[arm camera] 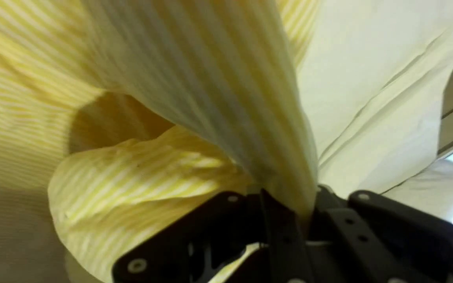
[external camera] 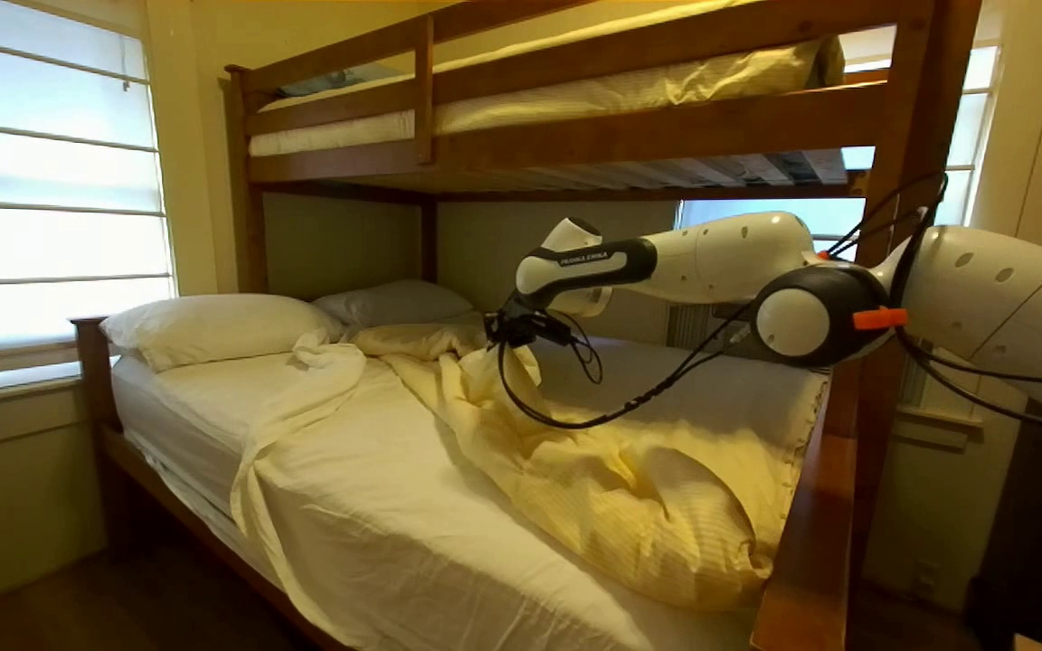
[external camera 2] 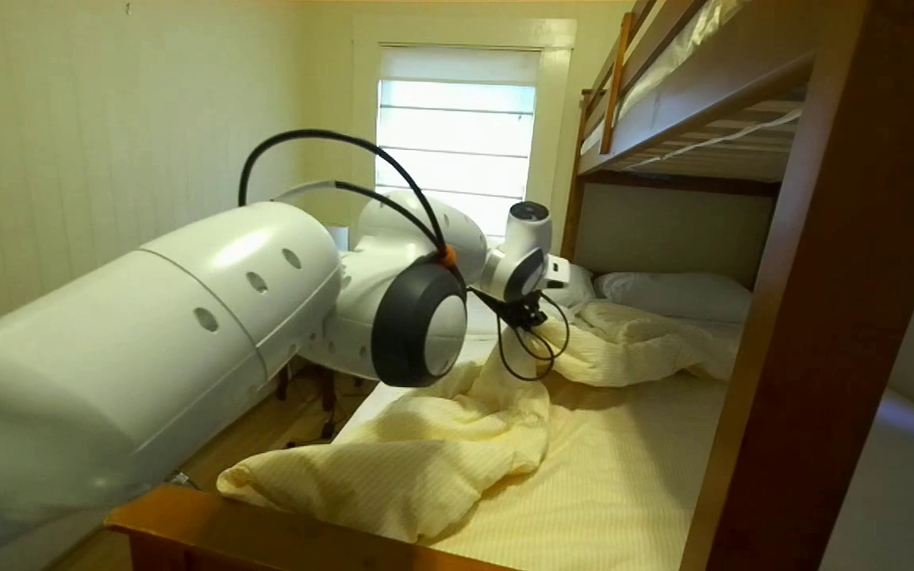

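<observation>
White robot arm (external camera 2: 235, 258) nearest me, extended above the bed (external camera: 376, 488) from its foot edge. Tool (arm camera: 297, 202) clenched on a fold of yellow striped blanket (arm camera: 226, 86), nearer the head edge. It peaks up to the tool; rest bunches down to the foot edge, near one corner. White pillows (external camera: 222, 330) line the head edge.
</observation>
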Robot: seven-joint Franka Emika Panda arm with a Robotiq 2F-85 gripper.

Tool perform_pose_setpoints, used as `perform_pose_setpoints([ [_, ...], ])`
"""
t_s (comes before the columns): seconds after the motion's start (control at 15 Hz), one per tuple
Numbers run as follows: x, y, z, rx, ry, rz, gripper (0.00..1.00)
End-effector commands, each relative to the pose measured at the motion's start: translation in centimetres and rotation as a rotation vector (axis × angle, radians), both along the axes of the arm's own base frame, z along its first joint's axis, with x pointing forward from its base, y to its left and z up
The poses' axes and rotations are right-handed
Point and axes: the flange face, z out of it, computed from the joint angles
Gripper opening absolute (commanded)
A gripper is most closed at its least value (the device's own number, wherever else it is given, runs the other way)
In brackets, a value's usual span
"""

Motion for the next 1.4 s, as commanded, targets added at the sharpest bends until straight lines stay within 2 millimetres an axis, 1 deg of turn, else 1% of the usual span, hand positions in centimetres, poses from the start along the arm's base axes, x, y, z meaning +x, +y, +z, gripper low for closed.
perform_pose_setpoints([
  [0.0,0.0,9.7,1.6,-0.064,0.005,0.192,0.02],
  [0.07,-0.1,12.0,1.7,-0.080,-0.002,0.244,0.02],
  [0.13,-0.2,13.7,1.8,-0.098,-0.011,0.296,0.02],
  [0.2,0.4,10.8,0.7,-0.073,-0.011,0.203,0.07],
  [0.27,0.3,12.5,0.7,-0.083,-0.013,0.238,0.07],
  [0.33,0.2,13.5,0.7,-0.088,-0.014,0.258,0.07],
  [0.4,0.2,13.6,0.6,-0.093,-0.016,0.266,0.07],
  [0.6,0.2,12.9,0.9,-0.101,-0.018,0.268,0.07],
  [0.67,0.2,13.5,1.4,-0.104,-0.023,0.295,0.02],
  [0.73,0.1,15.2,2.5,-0.136,-0.029,0.351,0.02],
  [0.87,-0.4,19.5,4.3,-0.191,-0.042,0.460,0.02],
  [1.0,-0.9,22.8,4.7,-0.218,-0.055,0.551,0.02],
  [1.13,-1.8,27.0,5.1,-0.227,-0.068,0.646,0.02],
  [1.2,-2.3,29.2,5.0,-0.229,-0.074,0.692,0.02],
  [1.33,-3.2,32.6,4.8,-0.235,-0.095,0.771,0.02],
])
